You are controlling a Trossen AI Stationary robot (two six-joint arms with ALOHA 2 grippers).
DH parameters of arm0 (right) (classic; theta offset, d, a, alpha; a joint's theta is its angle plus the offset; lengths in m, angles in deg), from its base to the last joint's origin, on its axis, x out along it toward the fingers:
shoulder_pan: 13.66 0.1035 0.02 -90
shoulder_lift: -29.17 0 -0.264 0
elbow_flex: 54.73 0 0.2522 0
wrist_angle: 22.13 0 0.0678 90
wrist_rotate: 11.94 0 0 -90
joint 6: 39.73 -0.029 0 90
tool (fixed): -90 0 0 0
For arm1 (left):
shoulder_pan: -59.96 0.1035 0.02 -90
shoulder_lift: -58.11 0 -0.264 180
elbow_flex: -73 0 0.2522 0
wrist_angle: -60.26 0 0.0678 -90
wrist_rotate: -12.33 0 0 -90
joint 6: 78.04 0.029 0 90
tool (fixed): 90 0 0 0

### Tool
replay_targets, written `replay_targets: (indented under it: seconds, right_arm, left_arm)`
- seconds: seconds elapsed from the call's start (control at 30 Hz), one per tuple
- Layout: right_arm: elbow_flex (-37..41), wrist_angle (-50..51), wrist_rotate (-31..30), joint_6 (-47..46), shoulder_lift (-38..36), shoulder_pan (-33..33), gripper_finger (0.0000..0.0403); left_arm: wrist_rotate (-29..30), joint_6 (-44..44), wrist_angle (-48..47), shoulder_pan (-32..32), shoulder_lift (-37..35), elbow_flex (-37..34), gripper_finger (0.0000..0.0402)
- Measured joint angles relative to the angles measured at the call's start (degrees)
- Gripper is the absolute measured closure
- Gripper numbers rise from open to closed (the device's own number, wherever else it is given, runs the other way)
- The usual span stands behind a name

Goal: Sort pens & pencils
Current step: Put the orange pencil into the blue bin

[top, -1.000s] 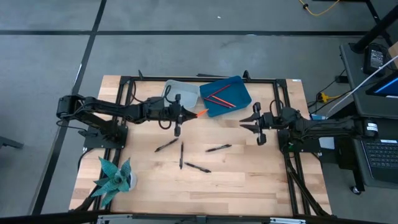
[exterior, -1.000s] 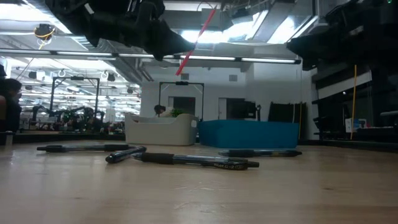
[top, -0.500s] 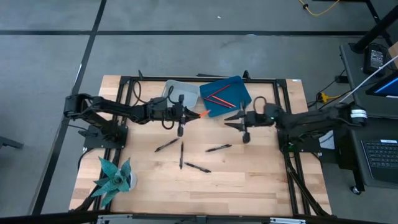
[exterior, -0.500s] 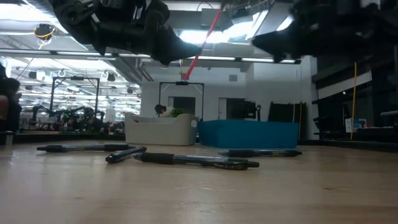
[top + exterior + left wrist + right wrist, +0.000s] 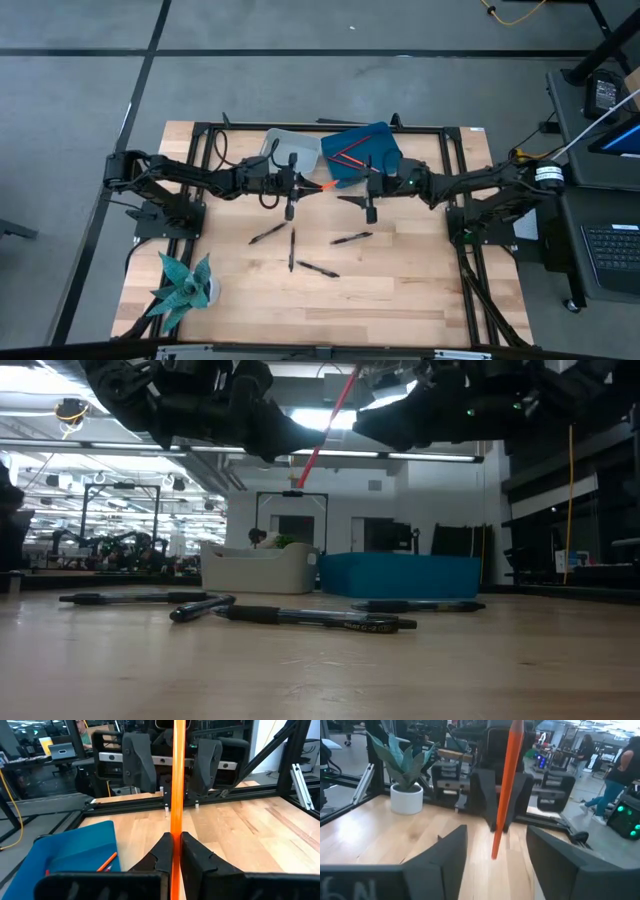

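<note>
My left gripper point(image 5: 297, 186) hangs above the table's middle, shut on an orange pencil point(image 5: 318, 184). The pencil points toward the table's right and slants upward point(image 5: 325, 422). My right gripper point(image 5: 345, 192) faces it from the right, open. Its fingers point(image 5: 451, 847) stand on either side of the pencil's free end point(image 5: 495, 851) without touching it. Two red pencils point(image 5: 352, 156) lie in the blue tray point(image 5: 385, 150). Several black pens point(image 5: 291, 249) lie flat on the wood in front of both grippers. My left gripper pinches the pencil's shaft point(image 5: 177, 827) between its two fingertips point(image 5: 162, 851). The fingers come level from the table's left and lie across the pencil. Most of its length sticks out above and below them. The pencil is lifted clear of the table and tilted upward.
A grey tray point(image 5: 283, 146) stands at the far edge, left of the blue tray. A potted plant point(image 5: 183, 285) is at the near left corner. A black frame rail point(image 5: 330, 128) runs along the table's far edge. People show in the room beyond point(image 5: 620, 775).
My right gripper has travelled toward the table's left, from right of the middle up to the free end of the held pencil. My left gripper has shifted slightly toward the right, still holding the pencil up. The pens have stayed where they were.
</note>
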Motion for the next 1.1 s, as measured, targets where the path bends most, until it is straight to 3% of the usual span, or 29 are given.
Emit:
replay_targets:
  seconds: [0.6, 1.1]
  right_arm:
    - [-3.9, -0.6, 1.6, 0.3, 2.0, 0.0, 0.0217]
    - [-3.9, -7.2, 2.2, 0.2, 4.5, 0.0, 0.0218]
  left_arm:
    - [0.0, 0.0, 0.0, 0.0, 0.0, 0.0, 0.0385]
    - [0.0, 0.0, 0.4, -0.1, 0.0, 0.0, 0.0385]
